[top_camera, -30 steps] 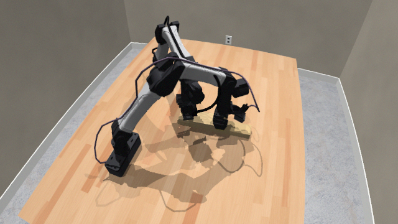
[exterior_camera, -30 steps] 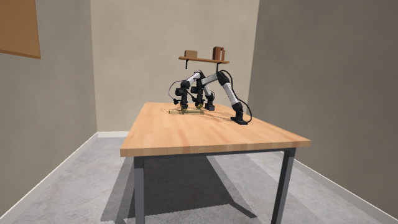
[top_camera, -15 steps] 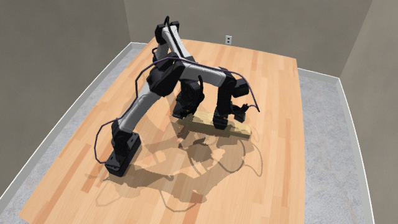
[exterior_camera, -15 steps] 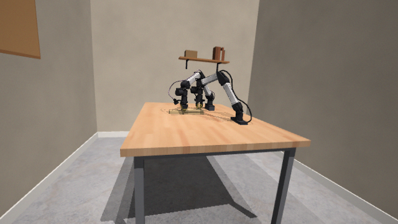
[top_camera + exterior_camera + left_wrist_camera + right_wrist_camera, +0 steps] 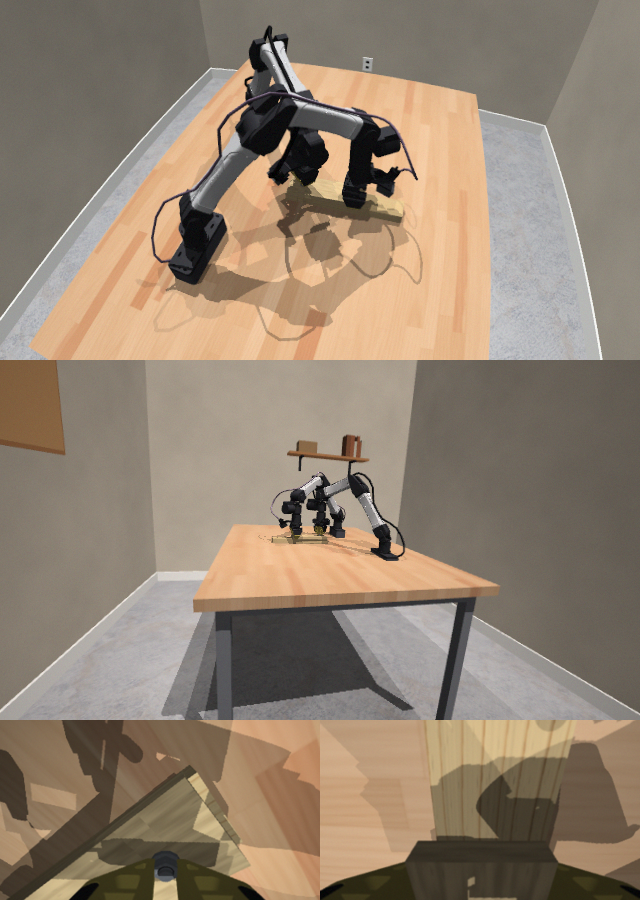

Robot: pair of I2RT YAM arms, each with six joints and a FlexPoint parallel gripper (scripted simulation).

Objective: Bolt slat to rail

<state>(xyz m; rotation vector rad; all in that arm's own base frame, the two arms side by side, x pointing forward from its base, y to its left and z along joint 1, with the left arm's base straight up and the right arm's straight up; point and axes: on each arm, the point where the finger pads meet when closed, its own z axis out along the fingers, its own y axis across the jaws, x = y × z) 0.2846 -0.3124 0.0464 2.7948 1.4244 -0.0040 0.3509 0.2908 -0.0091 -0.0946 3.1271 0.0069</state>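
Nearly closed, the left gripper is brought down over the dark nut, which is held between its fingertips. Just at these tips, the end of the bolt is seen sticking up through the nut, so the slat's hole is filled. Beneath the left gripper, the slat is laid flat on the rail, with the bolt near one of its ends. How firmly the slat is clamped by the nut cannot be told.

Well open, the right gripper is set astride the slat's other end, and the slat is held between its fingers, one on each long side. Ahead of the right gripper, in its own wrist view, the bare length of the rail is crossed by shadows. Under both grippers, the rail is supported by the wooden table. Near the left gripper, the slat's corner is cast partly in shade.

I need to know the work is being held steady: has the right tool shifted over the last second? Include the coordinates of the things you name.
No, the right tool (image 5: 355,202) (image 5: 296,535) (image 5: 481,866) stays put against the table (image 5: 450,250) (image 5: 345,575) (image 5: 297,740) (image 5: 344,804).
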